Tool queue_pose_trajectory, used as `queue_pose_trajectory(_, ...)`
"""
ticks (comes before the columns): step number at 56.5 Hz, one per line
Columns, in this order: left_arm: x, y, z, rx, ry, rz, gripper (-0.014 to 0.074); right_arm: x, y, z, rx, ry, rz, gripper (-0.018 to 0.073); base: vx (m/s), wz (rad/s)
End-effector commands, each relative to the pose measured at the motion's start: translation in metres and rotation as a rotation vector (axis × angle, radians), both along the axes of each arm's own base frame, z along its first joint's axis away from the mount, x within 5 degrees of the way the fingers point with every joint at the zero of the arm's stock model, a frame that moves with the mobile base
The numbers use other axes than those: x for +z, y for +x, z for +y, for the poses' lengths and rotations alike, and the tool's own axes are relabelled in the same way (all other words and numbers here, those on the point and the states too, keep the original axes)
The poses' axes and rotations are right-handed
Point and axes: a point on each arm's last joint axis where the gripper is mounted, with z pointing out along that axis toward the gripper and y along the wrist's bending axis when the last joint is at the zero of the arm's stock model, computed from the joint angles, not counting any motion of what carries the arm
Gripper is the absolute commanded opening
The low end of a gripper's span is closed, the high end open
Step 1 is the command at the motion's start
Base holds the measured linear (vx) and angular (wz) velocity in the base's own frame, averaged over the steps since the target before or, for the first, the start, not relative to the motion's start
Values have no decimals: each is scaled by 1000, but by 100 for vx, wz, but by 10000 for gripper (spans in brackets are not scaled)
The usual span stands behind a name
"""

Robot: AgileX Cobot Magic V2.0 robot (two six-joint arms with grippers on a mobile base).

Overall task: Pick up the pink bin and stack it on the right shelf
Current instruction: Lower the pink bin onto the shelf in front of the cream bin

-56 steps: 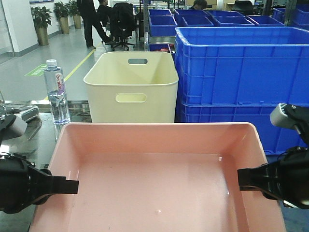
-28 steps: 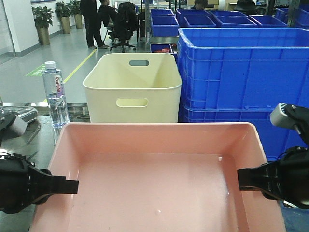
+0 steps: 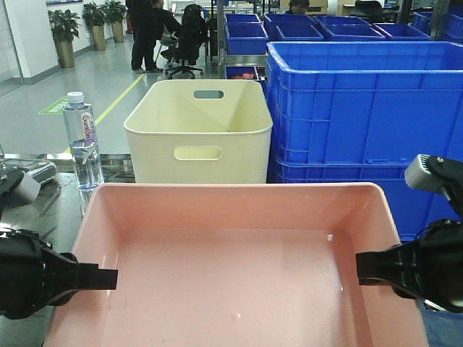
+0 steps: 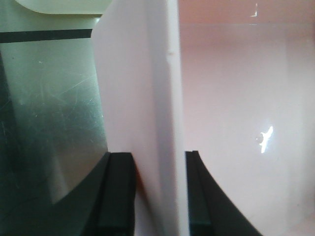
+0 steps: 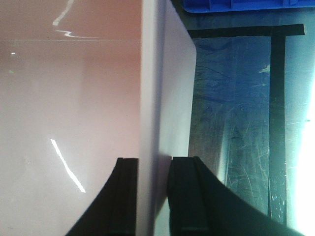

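The pink bin (image 3: 231, 282) fills the foreground of the front view, wide and shallow with nothing in it. My left gripper (image 3: 101, 278) is shut on its left wall, one finger outside and one inside (image 4: 157, 162). On the opposite wall my right gripper (image 3: 365, 267) is shut in the same way (image 5: 155, 164). Beside and below the bin lies the shiny dark metal top of the right shelf (image 5: 236, 123), marked with black tape lines; it shows in the left wrist view too (image 4: 49, 98). Whether the bin rests on the shelf or hangs just above it, I cannot tell.
A taller cream bin (image 3: 199, 130) with handle cut-outs stands just behind the pink bin. Stacked blue crates (image 3: 362, 116) rise at the back right. A water bottle (image 3: 82, 141) stands at the left. People and an office chair are far back on the floor.
The cream bin and blue crates shifted slightly in view up to half a second ago, then held still. Both grippers keep the same hold on the pink bin.
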Motion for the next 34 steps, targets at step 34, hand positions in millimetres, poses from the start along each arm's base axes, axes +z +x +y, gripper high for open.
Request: queue_pose_trajectory(34, 1, 20, -3, 99, -49, -26, -1, -11, 42, 9, -44, 59, -65, -7, 0, 0)
